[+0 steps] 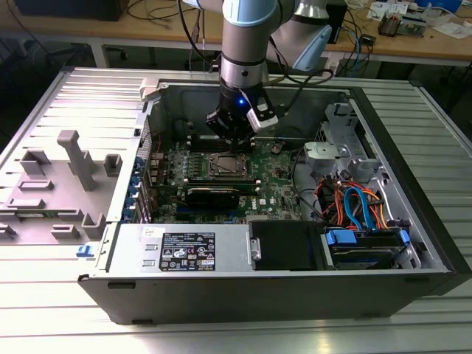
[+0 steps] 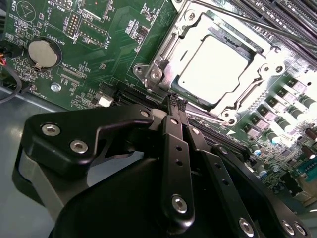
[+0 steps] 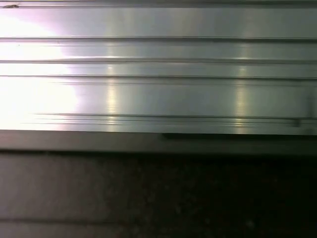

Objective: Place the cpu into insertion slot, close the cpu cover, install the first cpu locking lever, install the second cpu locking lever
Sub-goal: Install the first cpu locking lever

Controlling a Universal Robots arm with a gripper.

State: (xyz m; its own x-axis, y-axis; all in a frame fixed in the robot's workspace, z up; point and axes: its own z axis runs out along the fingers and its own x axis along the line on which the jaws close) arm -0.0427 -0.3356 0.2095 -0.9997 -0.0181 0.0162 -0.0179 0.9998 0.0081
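The cpu lies flat in the insertion slot on the green board, its silvery top showing through the window of the cpu cover. The cover is folded down flat over it. A thin metal lever rod runs along the socket's far side. Whether it is hooked down I cannot tell. My gripper is shut with nothing between its black fingers. Its tips sit right at the socket's near edge, beside one corner screw. In the exterior view the gripper hangs just behind the socket, inside the open computer case.
Long black memory slots flank the socket. A coin battery sits on the board nearby. The case walls enclose the board, with a drive cage and coloured cables on the exterior view's right. Grey fixtures stand outside. The first wrist view faces ribbed metal.
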